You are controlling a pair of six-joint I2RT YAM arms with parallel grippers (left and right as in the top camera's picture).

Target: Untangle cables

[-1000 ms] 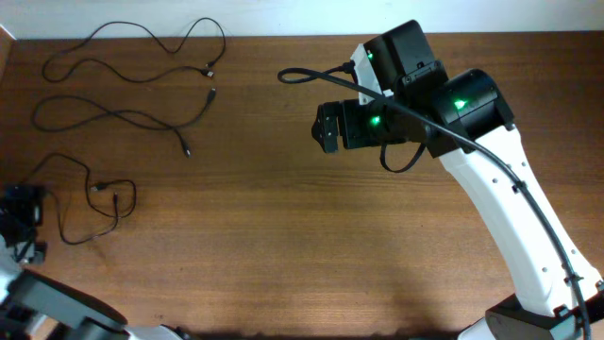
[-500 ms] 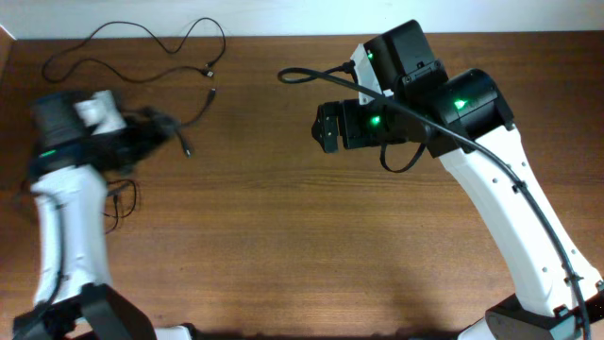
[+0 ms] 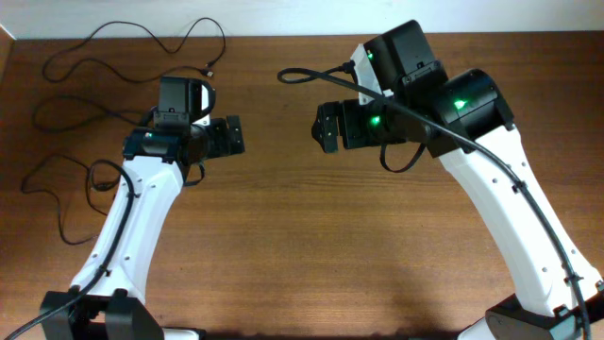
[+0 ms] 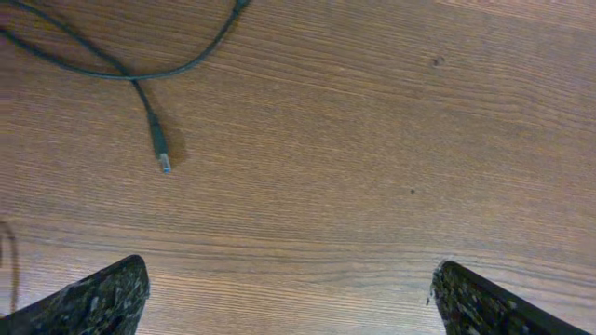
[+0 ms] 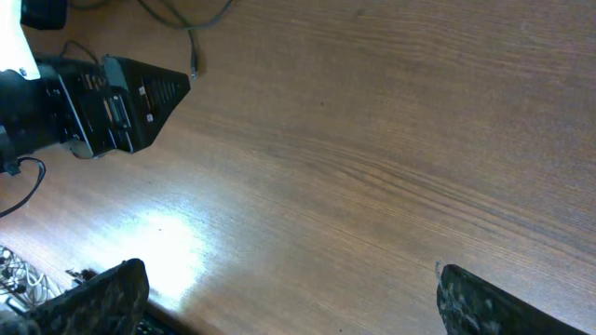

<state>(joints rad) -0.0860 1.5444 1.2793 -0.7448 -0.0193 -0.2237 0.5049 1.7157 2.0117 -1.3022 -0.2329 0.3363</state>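
Three cables are seen lying on the worktop in its far left corner, one behind another from the far edge toward the near edge. They are spread in loose loops, and the middle one is partly hidden under the left arm. The left gripper is held above bare wood just right of the cables, with its fingers spread wide and nothing between them. In the left wrist view, a cable's plug is shown flat on the wood beyond the fingertips, clear of them. The right gripper is held near the middle of the worktop, toward the far edge, facing the left one and well apart from it. Its fingers are likewise spread wide and nothing is gripped.
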